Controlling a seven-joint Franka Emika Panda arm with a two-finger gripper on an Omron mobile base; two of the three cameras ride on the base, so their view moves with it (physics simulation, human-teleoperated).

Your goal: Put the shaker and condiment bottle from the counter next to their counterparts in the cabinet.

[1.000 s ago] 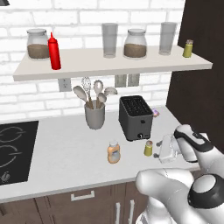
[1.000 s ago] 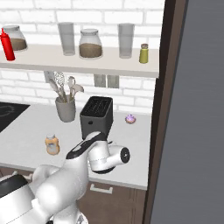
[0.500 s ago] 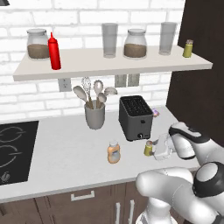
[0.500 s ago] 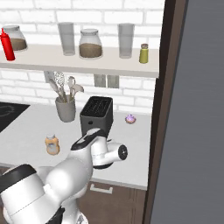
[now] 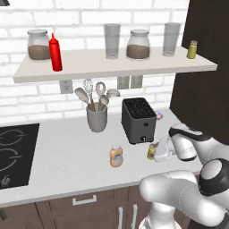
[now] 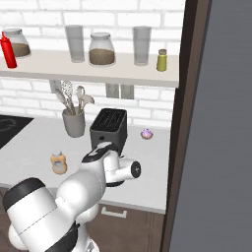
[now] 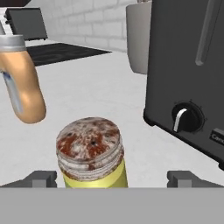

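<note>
Beside toaster [image 5: 138,120]: gripper [image 7: 111,178] spread wide, straddling shaker [image 7: 91,153], nothing grasped; positioned for pinch before shelf run.

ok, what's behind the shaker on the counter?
From the hand view, behind the shaker are bare counter, the toaster to one side and the orange bottle to the other. The utensil crock sits further back, partly covered by the toaster.
</note>
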